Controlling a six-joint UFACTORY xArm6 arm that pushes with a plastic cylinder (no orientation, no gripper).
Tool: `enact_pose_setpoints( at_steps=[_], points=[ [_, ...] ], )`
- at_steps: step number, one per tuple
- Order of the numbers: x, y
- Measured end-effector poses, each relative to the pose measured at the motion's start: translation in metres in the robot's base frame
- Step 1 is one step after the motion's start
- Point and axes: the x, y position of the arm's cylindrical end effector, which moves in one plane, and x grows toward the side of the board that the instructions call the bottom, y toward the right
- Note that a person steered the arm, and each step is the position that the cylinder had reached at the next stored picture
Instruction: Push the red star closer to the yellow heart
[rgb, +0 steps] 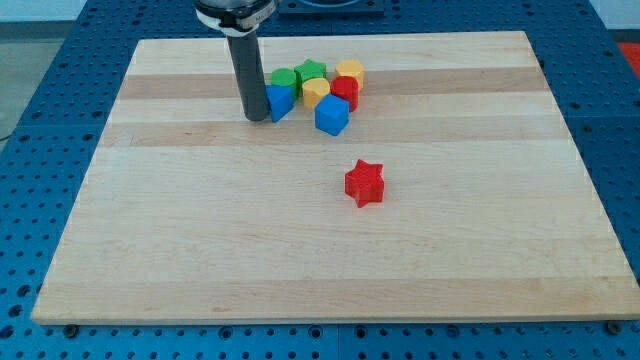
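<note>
Board: a pale wooden board (200, 250) lying on a blue perforated table (60, 60); it carries every block, and nothing here is a container with contents.
Red star: a red star-shaped block (364, 183) standing alone near the board's middle, a little toward the view's right, well apart from the other blocks; its points are clearly cut and its top face looks flat.
Yellow heart: a yellow block (316, 92), heart shape only roughly readable, sitting inside the cluster near the view's top.
Cluster: a green block (284, 79) at the left, a green star-like block (311, 70) behind, a second yellow block (350, 71) at the right rear, a red block (346, 92) just beside the yellow heart on its right, a blue cube (332, 116) in front, and a blue wedge-like block (279, 101) at the left front; they are packed close, some touching.
Rod: a straight dark rod (246, 70) coming down from the view's top.
My tip: my tip (256, 118) rests on the board against the left side of the blue wedge-like block, well apart from the red star.
Claw: none fitted, so no open or closed state to tell.
</note>
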Motion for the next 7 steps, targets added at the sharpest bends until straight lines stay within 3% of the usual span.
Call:
enact_pose_setpoints(
  at_steps=[1, 2, 4, 5, 7],
  points=[
    [0.029, -0.009],
    [0.087, -0.005],
    [0.181, 0.083],
    [0.206, 0.152],
    [0.150, 0.195]
  ],
)
